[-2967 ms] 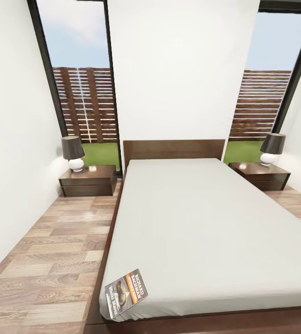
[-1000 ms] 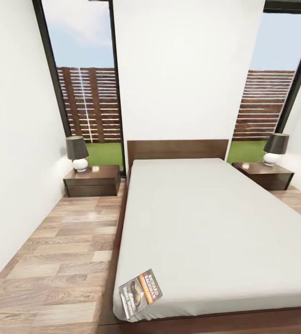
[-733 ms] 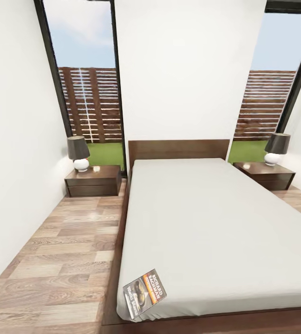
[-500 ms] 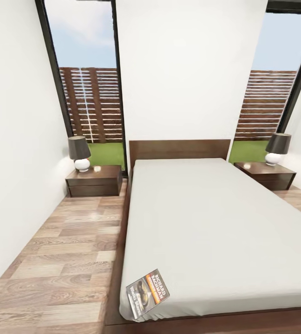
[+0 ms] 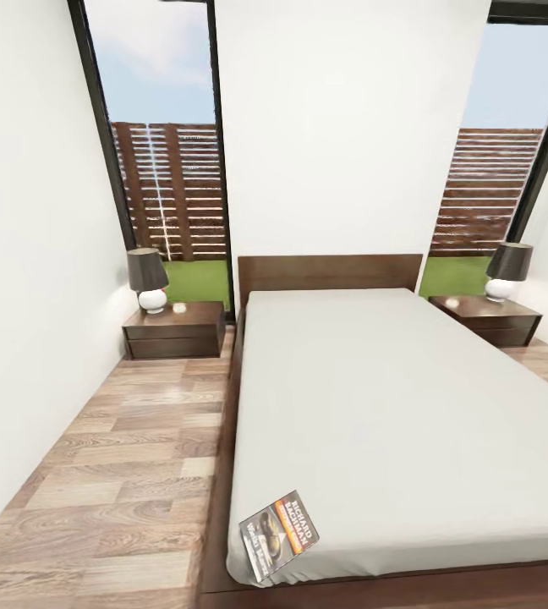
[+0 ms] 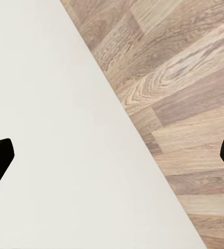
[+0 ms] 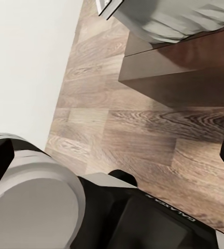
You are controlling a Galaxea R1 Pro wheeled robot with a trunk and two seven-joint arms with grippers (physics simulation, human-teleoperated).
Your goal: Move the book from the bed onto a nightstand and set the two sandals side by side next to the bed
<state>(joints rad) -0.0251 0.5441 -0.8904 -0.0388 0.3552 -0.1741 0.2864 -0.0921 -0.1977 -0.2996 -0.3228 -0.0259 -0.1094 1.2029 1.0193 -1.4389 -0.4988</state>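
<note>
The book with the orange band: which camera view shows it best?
The head view. There the book lies flat at the near left corner of the bed, with its cover and lettering visible. The right wrist view catches just a small corner of it at the picture's edge, above the wooden floor.

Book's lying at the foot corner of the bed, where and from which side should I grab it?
The book lies flat on the mattress, its corner jutting past the near left corner of the bed. Being thin and flat, it offers little from above; probably best to pinch that overhanging corner, one finger over and one under, coming in low from the foot-left side over the floor.
</note>
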